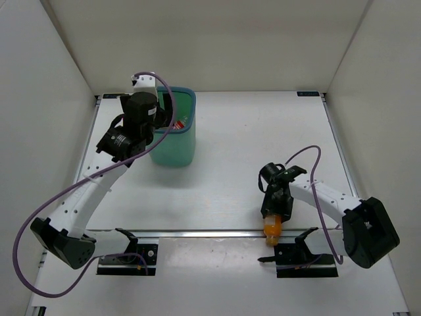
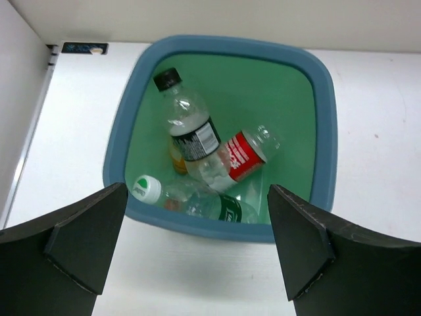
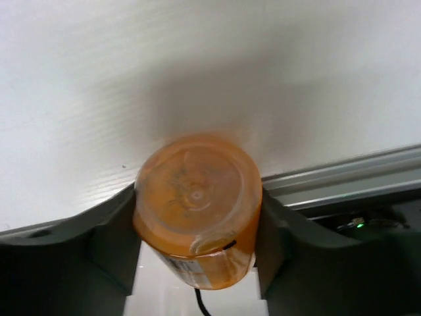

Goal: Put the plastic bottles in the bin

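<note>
By front rail, R claw grips orange bottle; L claw above bin.

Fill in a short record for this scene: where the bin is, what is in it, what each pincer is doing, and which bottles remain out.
bin: teal bin, upright, far left of the table
inside it: dark-label bottle, red-label bottle, green-label bottle, partly hidden orange bottle
left pincer: open, empty, above the bin
right pincer: shut on held orange bottle, near the table's front edge
outside bin: only the held orange bottle
</note>
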`<action>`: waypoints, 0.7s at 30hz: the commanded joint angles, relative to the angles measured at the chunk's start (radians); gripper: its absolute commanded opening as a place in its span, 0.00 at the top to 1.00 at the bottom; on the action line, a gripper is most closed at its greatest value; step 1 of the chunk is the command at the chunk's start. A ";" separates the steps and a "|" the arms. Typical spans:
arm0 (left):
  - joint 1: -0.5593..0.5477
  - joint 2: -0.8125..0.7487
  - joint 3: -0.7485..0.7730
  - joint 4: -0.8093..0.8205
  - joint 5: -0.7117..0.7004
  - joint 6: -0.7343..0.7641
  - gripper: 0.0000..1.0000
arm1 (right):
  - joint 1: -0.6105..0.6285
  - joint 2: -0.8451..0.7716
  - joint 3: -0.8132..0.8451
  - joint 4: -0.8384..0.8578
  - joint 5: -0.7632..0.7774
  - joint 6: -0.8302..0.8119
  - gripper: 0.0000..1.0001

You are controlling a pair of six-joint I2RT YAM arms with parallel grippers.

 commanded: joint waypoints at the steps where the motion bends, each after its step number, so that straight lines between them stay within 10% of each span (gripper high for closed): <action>1: -0.014 -0.048 0.001 -0.070 0.098 -0.032 0.01 | -0.058 -0.017 0.044 0.057 -0.012 -0.081 0.76; 10: -0.136 -0.142 -0.240 -0.194 0.548 0.013 0.02 | -0.082 0.115 0.571 0.143 -0.017 -0.431 0.82; 21: -0.074 -0.303 -0.674 -0.168 0.529 -0.283 0.01 | 0.000 0.525 1.396 0.429 -0.044 -0.683 0.84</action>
